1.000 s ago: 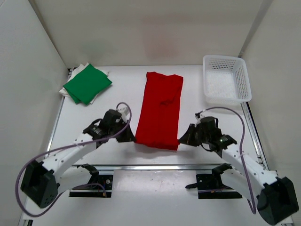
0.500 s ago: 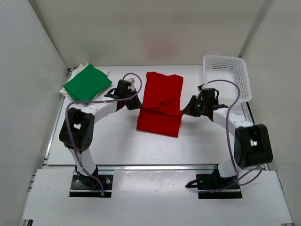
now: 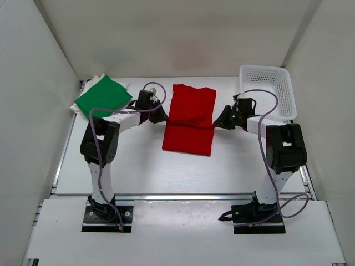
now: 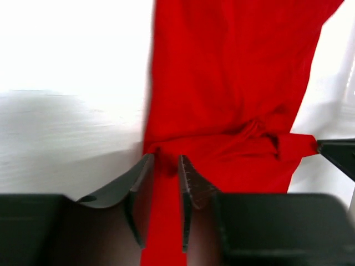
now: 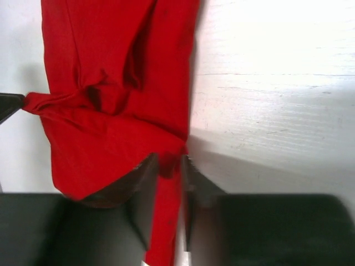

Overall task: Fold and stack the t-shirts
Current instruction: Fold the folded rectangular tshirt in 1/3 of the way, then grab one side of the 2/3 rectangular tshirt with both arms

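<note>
red t-shirt (image 3: 188, 119) hem carried farther back over the white-walled table (image 3: 138, 166).

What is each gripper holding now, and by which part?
Both are letting go of the red t-shirt: the left gripper releases its left side edge, the right gripper its right side edge.

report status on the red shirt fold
Left gripper and right gripper releasing red t-shirt edges. Shirt mid-fold, bunched between them. Green t-shirt folded far left. Nothing blocking.
</note>
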{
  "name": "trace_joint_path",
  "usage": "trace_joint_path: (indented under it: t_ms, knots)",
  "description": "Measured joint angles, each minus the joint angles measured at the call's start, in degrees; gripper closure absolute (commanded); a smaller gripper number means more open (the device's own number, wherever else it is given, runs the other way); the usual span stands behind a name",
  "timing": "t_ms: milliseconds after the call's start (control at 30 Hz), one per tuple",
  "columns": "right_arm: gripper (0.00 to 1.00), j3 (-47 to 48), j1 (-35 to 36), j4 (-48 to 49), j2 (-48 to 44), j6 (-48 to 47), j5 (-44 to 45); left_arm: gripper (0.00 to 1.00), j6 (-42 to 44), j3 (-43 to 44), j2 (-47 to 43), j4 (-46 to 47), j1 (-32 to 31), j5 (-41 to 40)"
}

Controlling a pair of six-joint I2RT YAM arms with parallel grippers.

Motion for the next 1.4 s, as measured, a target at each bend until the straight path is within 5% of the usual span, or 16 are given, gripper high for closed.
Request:
trace_joint_path:
  t_ms: [133,300,533,900,1067,1200,1400]
  knots:
    - [0.68,-0.11,0.24,-0.44,-2.16,-1.03,1.53,0.65,0.22,-4.46,-3.89,2.54,1.31,-1.57]
    - [1.0,-3.78,3.96,1.55,-10.47,-1.75,5.75,0.65,-0.15,-16.57,-15.78,6.34,0.5,-4.35]
    - [0.99,-11.63,12.24,6.67,-11.91,-0.7,4.87,0.71,-0.26,-23.91,-16.46,12.74,-10.8,-3.34]
    - [1.0,-27.08,11.72,10.84,-15.82,0.85,3.19,0.7,-5.01,-41.48,-19.47,27.39,-8.24,-0.17]
    - [0.78,-30.97,11.39,9.27,-21.84,0.17,3.34,0.55,-5.31,-45.79,-25.59,24.98,-10.93,-0.35]
    - [0.7,-33.29,11.3,6.14,-29.14,-0.5,4.55,0.29,-3.58,-46.71,-31.12,19.17,-10.56,-3.26]
    - [0.62,-36.76,10.38,5.16,-32.79,-0.57,4.79,0.03,-2.45,-49.13,-37.03,16.11,-9.57,-7.26]
